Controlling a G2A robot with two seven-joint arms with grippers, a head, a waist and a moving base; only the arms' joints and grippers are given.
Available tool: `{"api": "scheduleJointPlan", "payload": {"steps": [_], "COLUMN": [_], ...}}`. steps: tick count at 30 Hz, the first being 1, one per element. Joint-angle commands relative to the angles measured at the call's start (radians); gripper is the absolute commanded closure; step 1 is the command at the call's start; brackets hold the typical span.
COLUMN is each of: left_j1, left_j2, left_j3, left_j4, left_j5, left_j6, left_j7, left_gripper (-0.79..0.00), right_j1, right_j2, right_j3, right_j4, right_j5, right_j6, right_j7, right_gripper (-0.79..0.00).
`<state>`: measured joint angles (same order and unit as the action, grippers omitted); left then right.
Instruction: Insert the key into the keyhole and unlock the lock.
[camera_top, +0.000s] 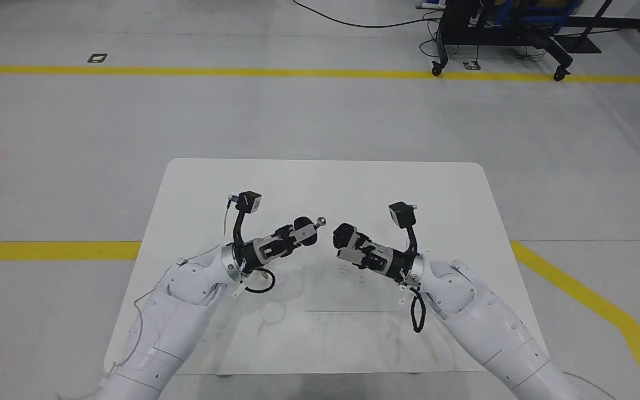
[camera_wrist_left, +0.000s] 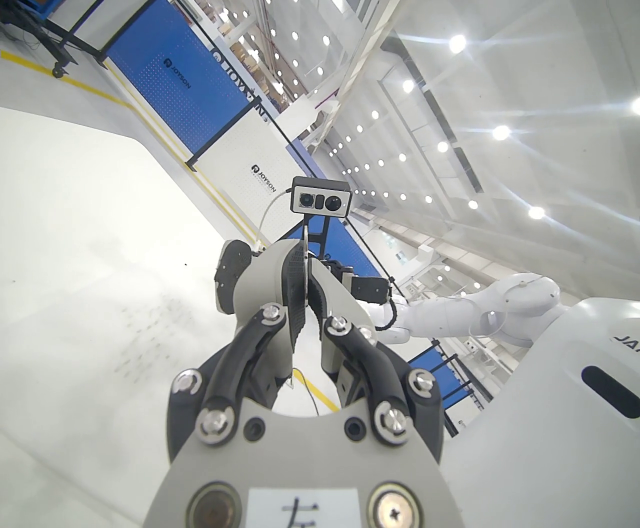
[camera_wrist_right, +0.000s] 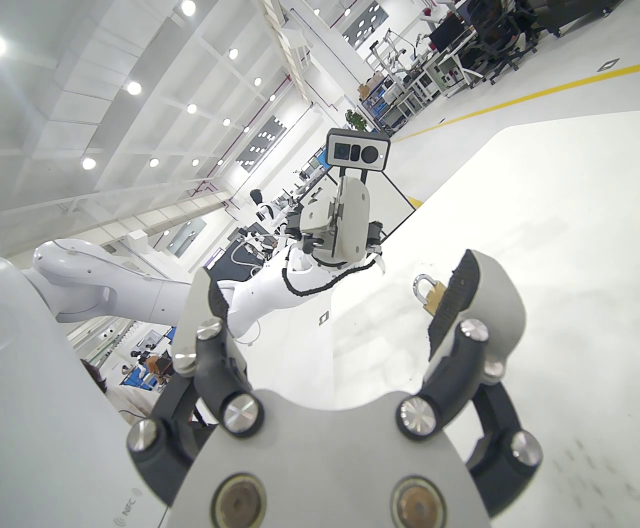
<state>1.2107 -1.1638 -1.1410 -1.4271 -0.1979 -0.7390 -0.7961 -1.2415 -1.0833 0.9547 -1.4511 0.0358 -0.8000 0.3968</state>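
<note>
My left gripper (camera_wrist_left: 305, 260) is shut on a thin metal key (camera_wrist_left: 305, 240), seen edge-on and sticking out past the fingertips. A small brass padlock (camera_wrist_right: 429, 296) with a silver shackle rests on the white table (camera_wrist_right: 550, 200), right beside one pad of my right gripper (camera_wrist_right: 340, 272). That gripper is open with nothing between its fingers. In the top view both grippers hang over the middle of the table, tips facing each other a short way apart: the left gripper (camera_top: 305, 230) and the right gripper (camera_top: 346, 238). The right wrist view also shows the left gripper (camera_wrist_right: 345, 222) above the padlock.
The bare table (camera_top: 250, 190) stretches out on all sides of the grippers. Yellow floor lines (camera_top: 300, 72) run past the table. A black wheeled cart (camera_top: 500, 30) stands far off at the back right.
</note>
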Motion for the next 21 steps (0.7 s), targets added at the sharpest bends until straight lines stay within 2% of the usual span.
{"api": "scheduleJointPlan", "payload": {"steps": [1, 5, 8, 13, 14, 16, 18, 19, 21], "left_j1": [0.016, -0.006, -0.024, -0.061, -0.067, -0.077, -0.081, -0.084, -0.086], "left_j2": [0.006, 0.022, 0.026, 0.028, 0.028, 0.027, 0.027, 0.027, 0.027], "left_j3": [-0.006, -0.005, 0.021, 0.062, 0.070, 0.082, 0.094, 0.099, 0.109], "left_j4": [-0.043, -0.059, -0.069, -0.047, -0.044, -0.040, -0.038, -0.037, -0.036], "left_j5": [0.125, 0.138, 0.089, 0.062, 0.064, 0.085, 0.084, 0.087, 0.086], "left_j6": [0.036, 0.122, 0.114, 0.129, 0.130, 0.130, 0.124, 0.121, 0.114], "left_j7": [-0.010, -0.181, -0.295, -0.390, -0.399, -0.398, -0.395, -0.395, -0.390], "left_gripper": [0.000, 0.000, 0.000, 0.000, 0.000, 0.000, 0.000, 0.000, 0.000], "right_j1": [0.004, 0.006, 0.004, -0.021, -0.025, -0.030, -0.028, -0.026, -0.021], "right_j2": [0.004, 0.026, 0.051, 0.078, 0.081, 0.085, 0.086, 0.086, 0.086], "right_j3": [0.019, 0.072, 0.119, 0.165, 0.167, 0.164, 0.155, 0.151, 0.139], "right_j4": [0.004, 0.005, -0.002, -0.048, -0.057, -0.068, -0.071, -0.072, -0.071], "right_j5": [-0.005, -0.035, -0.030, 0.019, 0.023, 0.016, 0.013, 0.014, 0.020], "right_j6": [0.020, 0.019, 0.005, -0.010, -0.008, 0.005, 0.026, 0.031, 0.040], "right_j7": [0.013, 0.144, 0.313, 0.462, 0.477, 0.504, 0.525, 0.532, 0.546], "right_gripper": [-0.785, -0.785, -0.785, -0.767, -0.643, -0.539, -0.471, -0.388, -0.314]}}
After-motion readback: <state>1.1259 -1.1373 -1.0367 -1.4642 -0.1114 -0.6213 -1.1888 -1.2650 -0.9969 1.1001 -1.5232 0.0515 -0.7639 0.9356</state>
